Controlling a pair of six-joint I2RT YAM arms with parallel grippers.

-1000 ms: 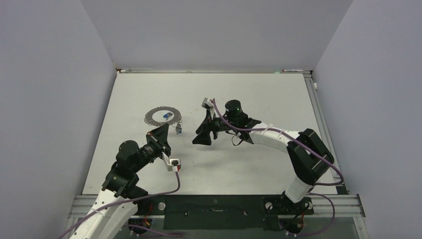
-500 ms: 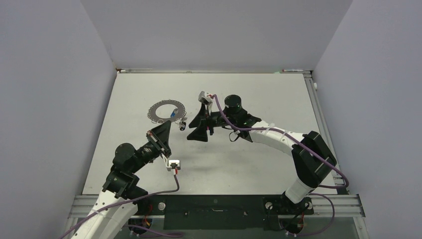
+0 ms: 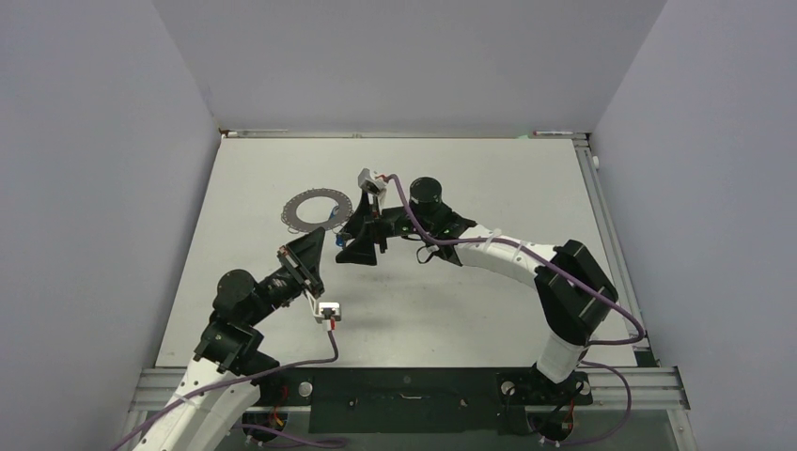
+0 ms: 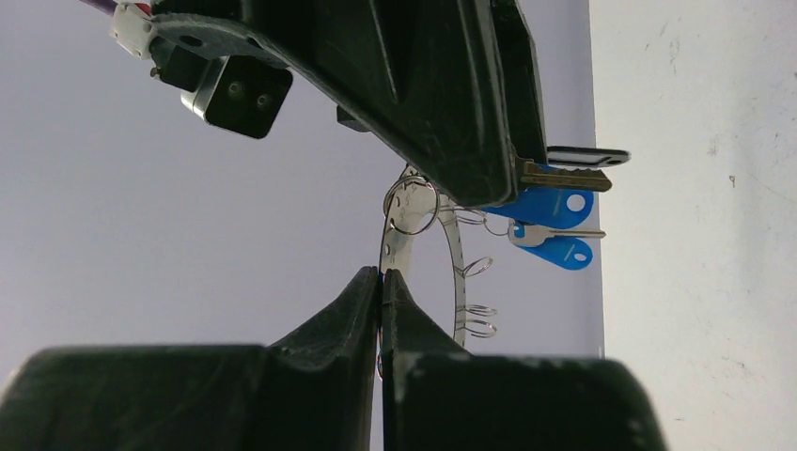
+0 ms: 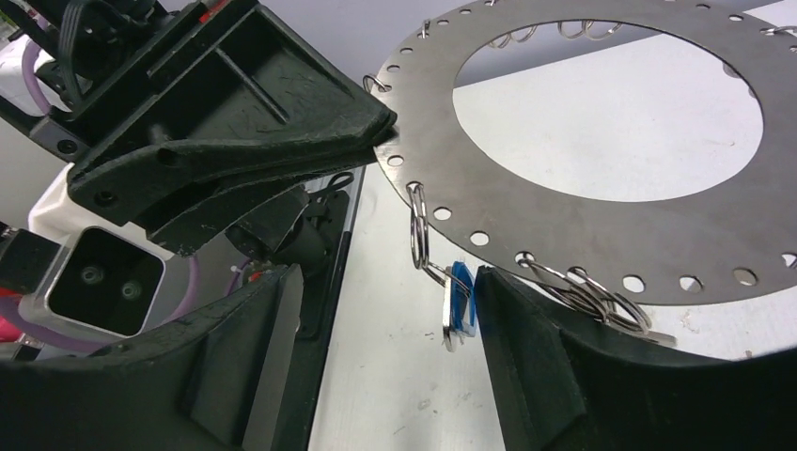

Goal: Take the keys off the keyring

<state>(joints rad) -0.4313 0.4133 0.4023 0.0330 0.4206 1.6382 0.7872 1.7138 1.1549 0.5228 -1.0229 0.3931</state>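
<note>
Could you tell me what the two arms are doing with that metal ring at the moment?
The left gripper is shut on the rim of the keyring and holds it up. The right gripper is open, and its fingers sit on either side of a blue key that hangs from a small loop on the ring's rim. The key is not yet gripped or pulled off, so the removal looks about to begin.

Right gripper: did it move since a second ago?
Yes. In the top view the right gripper has slid left, away from the right edge of the table and closer to the keyring.
</note>
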